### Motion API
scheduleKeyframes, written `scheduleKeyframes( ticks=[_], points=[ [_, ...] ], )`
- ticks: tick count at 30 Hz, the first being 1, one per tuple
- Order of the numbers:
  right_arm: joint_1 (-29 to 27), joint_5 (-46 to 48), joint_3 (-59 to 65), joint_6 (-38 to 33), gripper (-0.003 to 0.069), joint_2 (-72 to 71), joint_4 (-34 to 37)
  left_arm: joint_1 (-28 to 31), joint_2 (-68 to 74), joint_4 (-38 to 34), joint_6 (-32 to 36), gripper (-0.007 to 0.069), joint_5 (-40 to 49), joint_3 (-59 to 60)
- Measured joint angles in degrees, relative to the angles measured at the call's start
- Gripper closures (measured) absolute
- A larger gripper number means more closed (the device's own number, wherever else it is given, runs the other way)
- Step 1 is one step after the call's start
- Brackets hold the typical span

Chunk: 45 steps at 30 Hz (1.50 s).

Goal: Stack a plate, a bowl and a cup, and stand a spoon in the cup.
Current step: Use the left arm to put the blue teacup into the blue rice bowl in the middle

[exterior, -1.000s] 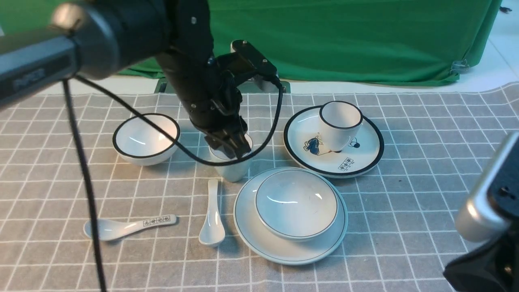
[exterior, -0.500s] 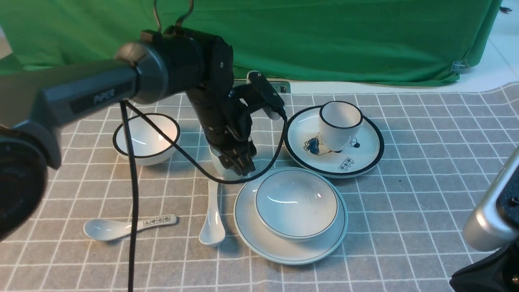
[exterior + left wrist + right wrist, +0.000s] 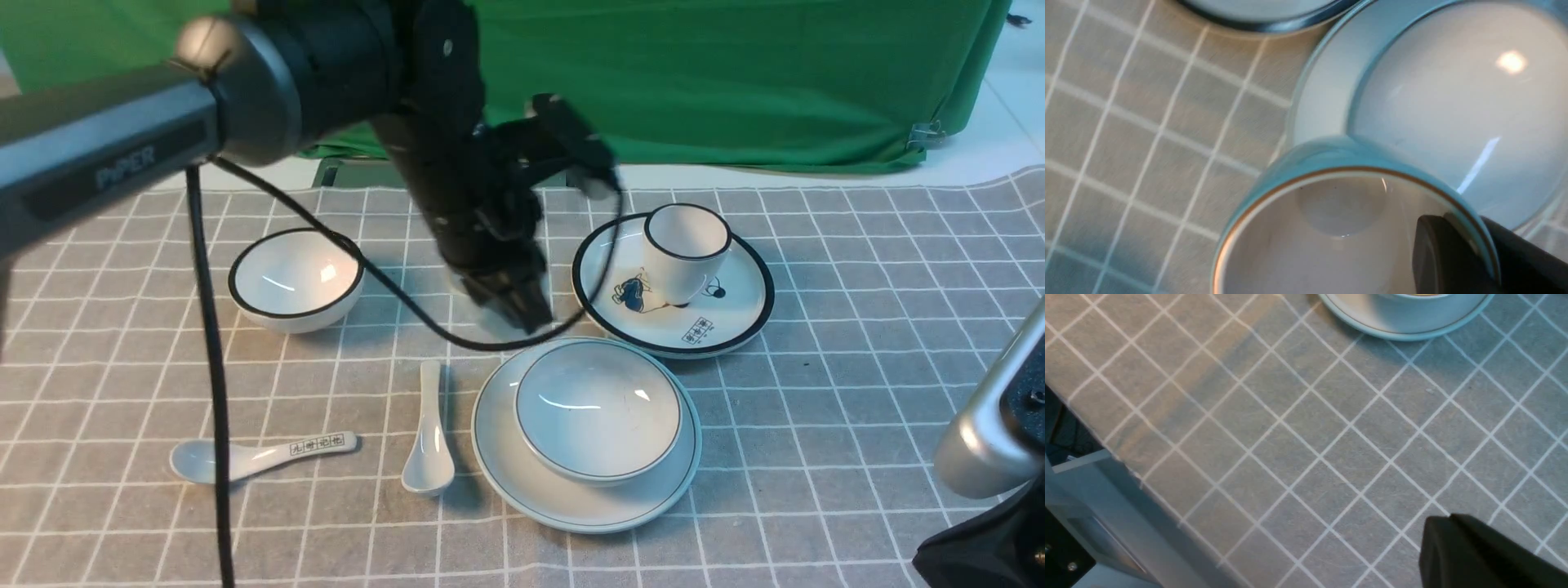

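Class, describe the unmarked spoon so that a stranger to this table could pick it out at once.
Start at the grey checked cloth and find the pale plate carrying a shallow bowl. Just left of that plate lies the spoon, handle pointing away from the robot. Unlike the other spoon further left, its handle has no printed characters.

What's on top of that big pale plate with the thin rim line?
A shallow pale bowl sits on the plate, and it is empty. The bowl hides the plate's middle.
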Motion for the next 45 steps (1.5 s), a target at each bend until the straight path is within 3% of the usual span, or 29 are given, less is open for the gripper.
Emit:
scheduleKeyframes(
  ticks=[8,30,45],
  points=[
    [0.00,1.29,0.00,0.00,0.0627,0.00,-0.68,-6.95,3.76,3.18,-0.23,0.0594,0.35,-0.01],
    [0.00,1.64,4.29,0.00,0.0624,-0.06,-0.68,-7.23,9.21,3.89,-0.02,0.0575,-3.58,-0.01],
    [0.00,-1.21,4.55,0.23,0.0624,-0.06,-0.68,-7.23,5.18,1.79,-0.66,0.0214,-3.18,-0.01]
  ],
)
